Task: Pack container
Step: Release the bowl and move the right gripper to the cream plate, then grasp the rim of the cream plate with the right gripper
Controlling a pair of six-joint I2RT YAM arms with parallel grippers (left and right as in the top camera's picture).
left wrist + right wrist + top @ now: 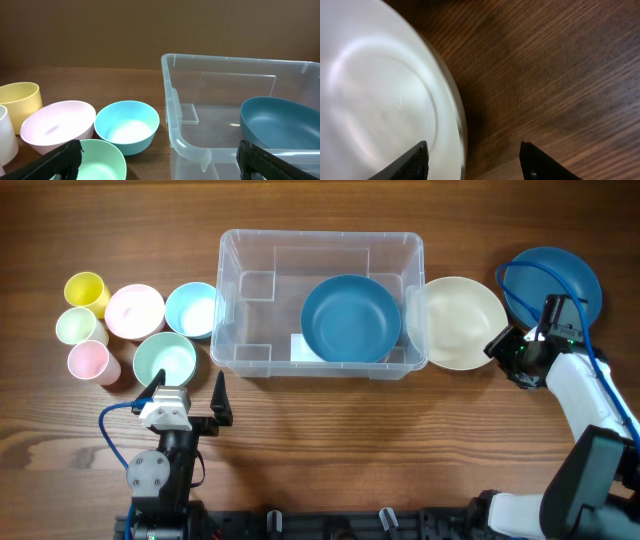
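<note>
The clear plastic container [232,290] stands at the table's middle with a dark blue bowl [350,318] inside it. It also shows in the left wrist view [172,95], with the dark blue bowl [280,120] at its right. A cream bowl [462,322] sits just right of the container. My right gripper [500,350] is open, its jaws [472,162] straddling the cream bowl's [375,95] right rim. My left gripper [185,395] is open and empty near the front left, its jaws [160,160] in front of the container's corner.
Left of the container stand a light blue bowl [191,310], a pink bowl [134,310], a mint bowl [164,360], and yellow [86,290], pale green [76,326] and pink [88,362] cups. A dark blue plate [552,280] lies at the far right.
</note>
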